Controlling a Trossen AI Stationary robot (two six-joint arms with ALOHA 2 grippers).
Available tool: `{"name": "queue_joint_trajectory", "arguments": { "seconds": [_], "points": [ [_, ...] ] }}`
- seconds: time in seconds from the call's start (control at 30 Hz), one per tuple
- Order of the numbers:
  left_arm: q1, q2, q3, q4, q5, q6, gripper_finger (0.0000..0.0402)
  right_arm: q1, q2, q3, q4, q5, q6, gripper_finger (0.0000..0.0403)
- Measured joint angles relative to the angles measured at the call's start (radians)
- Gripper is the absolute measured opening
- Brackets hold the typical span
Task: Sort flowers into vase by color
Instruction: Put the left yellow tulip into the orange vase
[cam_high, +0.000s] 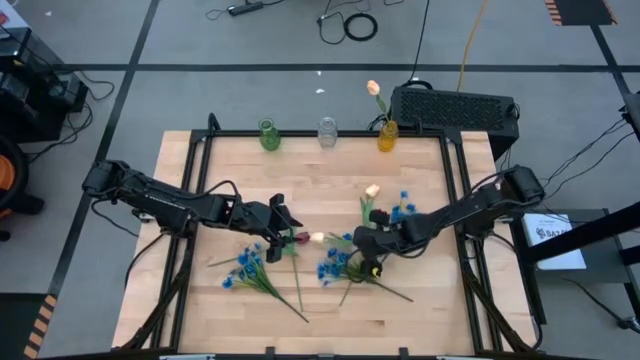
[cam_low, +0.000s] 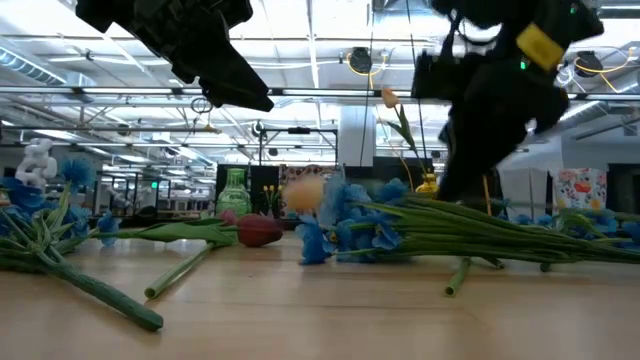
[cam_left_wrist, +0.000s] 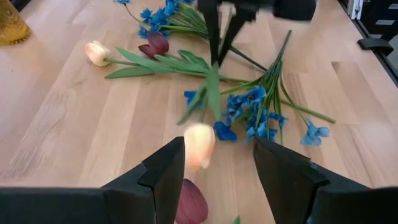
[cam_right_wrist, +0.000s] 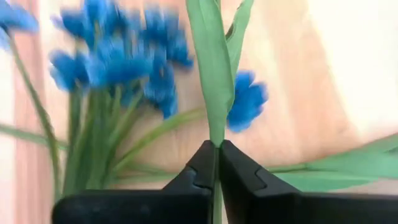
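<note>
- As flowers lie mixed on the worktop (cam_high: 420, 320), right gripper (cam_right_wrist: 217, 163) is clamped on one green stem (cam_right_wrist: 214, 81), singling it out.
- Left gripper (cam_left_wrist: 217, 171) hovers half-open over cream tulip (cam_left_wrist: 199, 144), holding nothing.

no readable text, labels, brands or numbers on the worktop

blue, dark red and cream flowers (cam_high: 340, 262) lie scattered flat mid-table.

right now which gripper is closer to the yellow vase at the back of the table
Right. The right gripper is shut on a green stem mid-table, in front of the yellow vase. The left gripper hovers open farther over, toward the table's left half.
</note>
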Motion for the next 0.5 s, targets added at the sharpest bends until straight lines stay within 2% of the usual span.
{"name": "queue_joint_trajectory", "arguments": {
  "seconds": [0.23, 0.5],
  "points": [
    [0.0, 0.0, 0.0, -0.001, 0.0, -0.007, 0.0198, 0.001, -0.191, 0.0, 0.005, 0.191, -0.026, 0.0002],
    [0.0, 0.0, 0.0, -0.001, -0.005, -0.134, 0.0198, 0.069, -0.436, 0.0, 0.042, 0.352, -0.118, 0.0001]
  ]
}}
